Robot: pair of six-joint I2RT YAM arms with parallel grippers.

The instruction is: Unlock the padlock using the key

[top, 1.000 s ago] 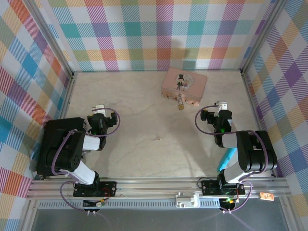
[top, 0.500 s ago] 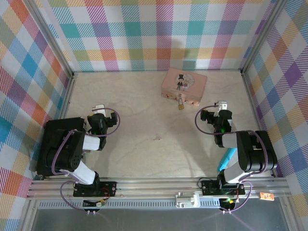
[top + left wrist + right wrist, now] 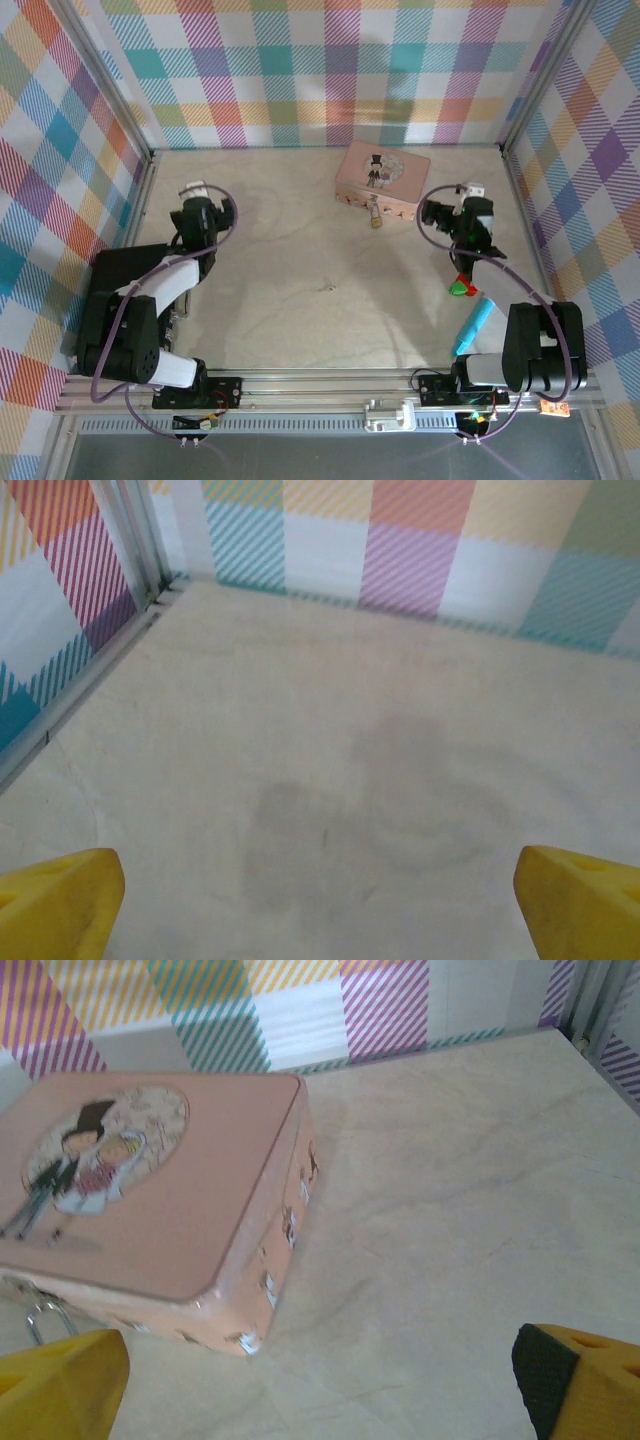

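Pastel plaid walls close in the left, far and right sides around a pale, matte worktop (image 3: 300,250) with faint marbled streaks. Two black arms reach out from the near edge, one along each side.

The pink tin (image 3: 382,178) sits at the far side, right of centre. It is a flat rectangular box with rounded corners and smooth painted metal, and its lid carries a cartoon couple.

The left gripper (image 3: 192,190) hangs over bare worktop at the far left with its jaws spread wide and nothing between them. Its blunt yellow fingertips (image 3: 60,905) frame its wrist view.

The right gripper (image 3: 470,190) hovers just right of the tin (image 3: 150,1190), equally wide open and empty.

The padlock (image 3: 375,218), small and brass-gold, lies against the tin's near edge. A thin bright wire loop (image 3: 42,1318) at that edge in the right wrist view is probably its shackle.

The key (image 3: 326,288) cannot be clearly made out.

This looks like the opening approach, with nothing grasped yet. The key likely has to be picked up first. If it lies flat on a hard surface, the gripper should come straight down, straddle the shaft across its narrow width and close low against the worktop. It should hold the key by the head so the blade stays free. The other gripper would do well to steady the padlock's body with the keyhole exposed, since so light a lock may skid.
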